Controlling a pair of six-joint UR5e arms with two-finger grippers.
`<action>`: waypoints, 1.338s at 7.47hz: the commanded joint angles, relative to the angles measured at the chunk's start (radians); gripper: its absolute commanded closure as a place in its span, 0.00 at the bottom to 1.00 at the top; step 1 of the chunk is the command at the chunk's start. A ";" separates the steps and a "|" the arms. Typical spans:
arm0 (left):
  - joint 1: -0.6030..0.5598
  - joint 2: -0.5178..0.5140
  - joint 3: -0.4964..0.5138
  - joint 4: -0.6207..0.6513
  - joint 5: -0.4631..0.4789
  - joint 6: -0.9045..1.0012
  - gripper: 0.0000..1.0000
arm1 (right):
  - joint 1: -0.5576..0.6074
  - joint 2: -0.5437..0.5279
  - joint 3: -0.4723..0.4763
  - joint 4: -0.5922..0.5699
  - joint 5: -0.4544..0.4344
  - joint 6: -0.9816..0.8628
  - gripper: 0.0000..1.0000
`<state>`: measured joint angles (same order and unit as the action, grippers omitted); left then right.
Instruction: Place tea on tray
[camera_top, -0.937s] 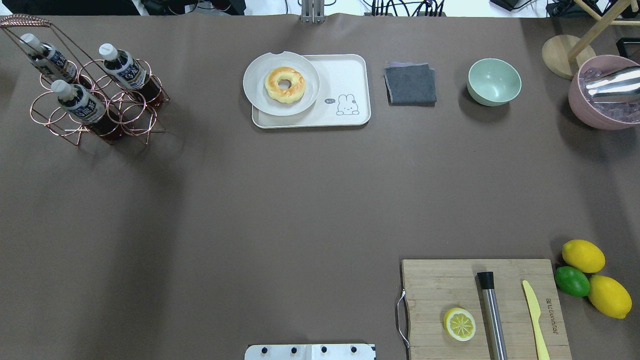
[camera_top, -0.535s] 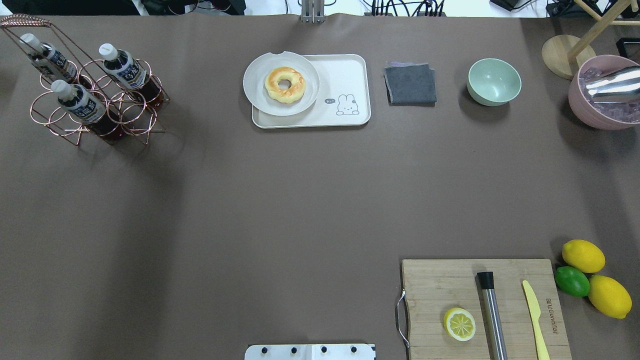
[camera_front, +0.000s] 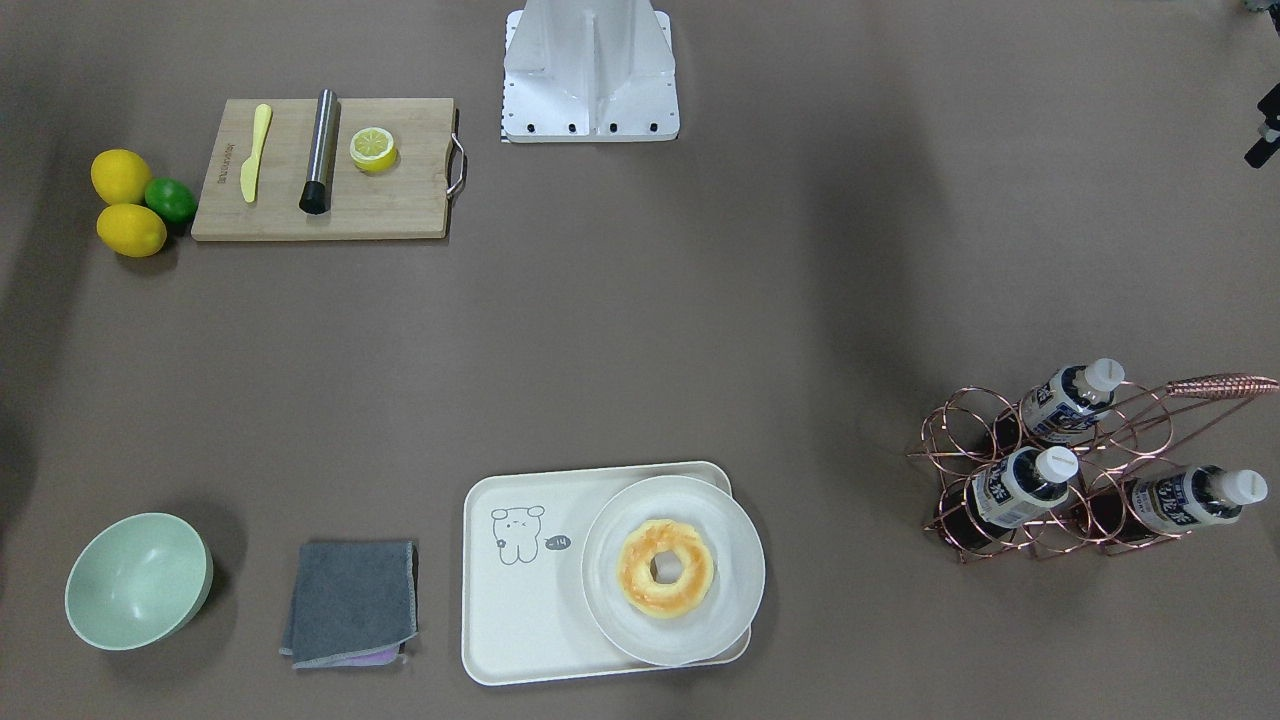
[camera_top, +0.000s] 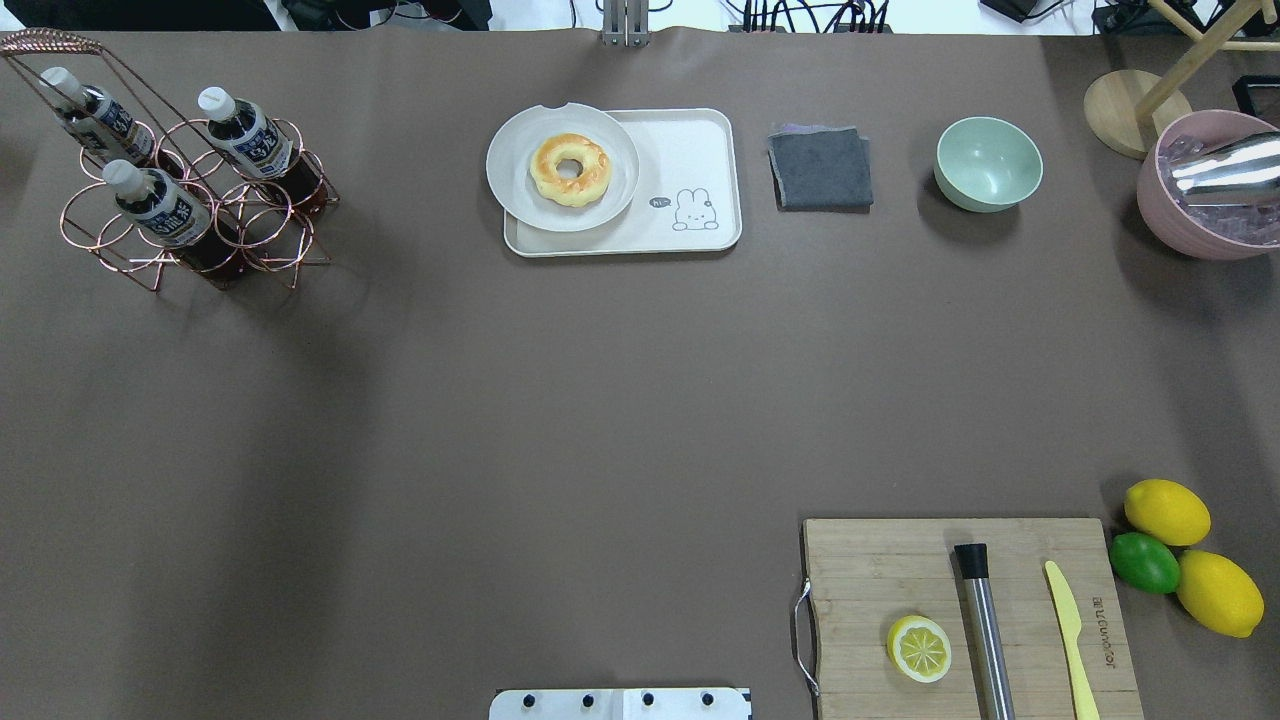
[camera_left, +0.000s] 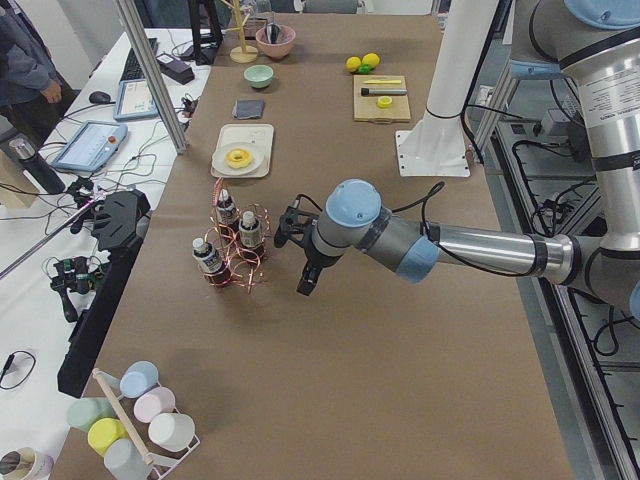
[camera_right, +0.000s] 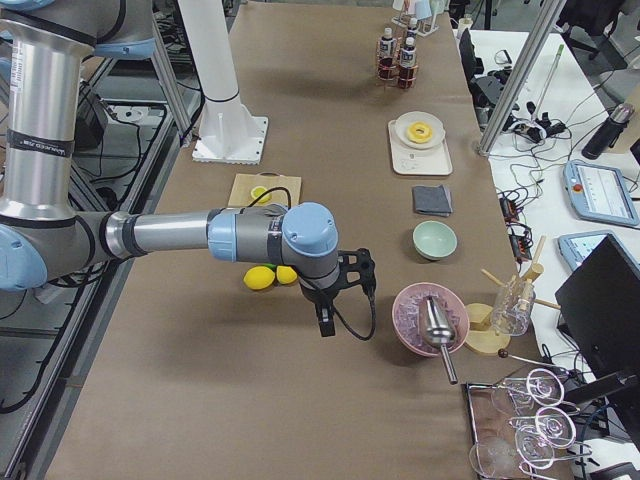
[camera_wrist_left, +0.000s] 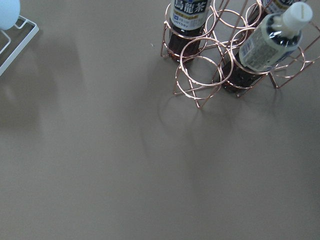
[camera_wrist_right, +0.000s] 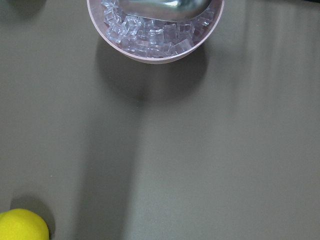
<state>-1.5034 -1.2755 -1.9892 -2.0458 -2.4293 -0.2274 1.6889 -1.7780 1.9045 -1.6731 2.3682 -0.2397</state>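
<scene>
Three tea bottles stand tilted in a copper wire rack (camera_top: 190, 215) at the table's far left: one (camera_top: 243, 132), a second (camera_top: 160, 205), a third (camera_top: 95, 112). The left wrist view shows all three of them (camera_wrist_left: 265, 40). The cream tray (camera_top: 700, 140) with the line-drawn animal sits at the far middle, its right part bare. My left gripper (camera_left: 303, 287) hovers beside the rack on the side away from the tray; it is open. My right gripper (camera_right: 325, 325) hangs near the pink ice bowl (camera_right: 428, 318); it is open.
A round plate with a doughnut (camera_top: 570, 168) covers the tray's left part. A grey cloth (camera_top: 820, 167) and a green bowl (camera_top: 988, 163) lie to its right. A cutting board (camera_top: 900, 570) with a lemon half, a metal rod and a knife is near right, with lemons (camera_top: 1166, 511) beside it.
</scene>
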 joint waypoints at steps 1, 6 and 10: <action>0.107 -0.149 0.006 -0.042 0.022 -0.215 0.04 | 0.000 -0.014 -0.002 0.059 0.003 -0.003 0.00; 0.380 -0.373 0.108 -0.036 0.350 -0.480 0.06 | 0.000 -0.041 -0.004 0.104 -0.001 -0.004 0.00; 0.404 -0.421 0.176 -0.042 0.372 -0.460 0.12 | 0.000 -0.064 -0.005 0.104 0.002 -0.004 0.00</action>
<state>-1.1023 -1.6825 -1.8384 -2.0846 -2.0605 -0.6968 1.6889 -1.8348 1.8993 -1.5695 2.3676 -0.2439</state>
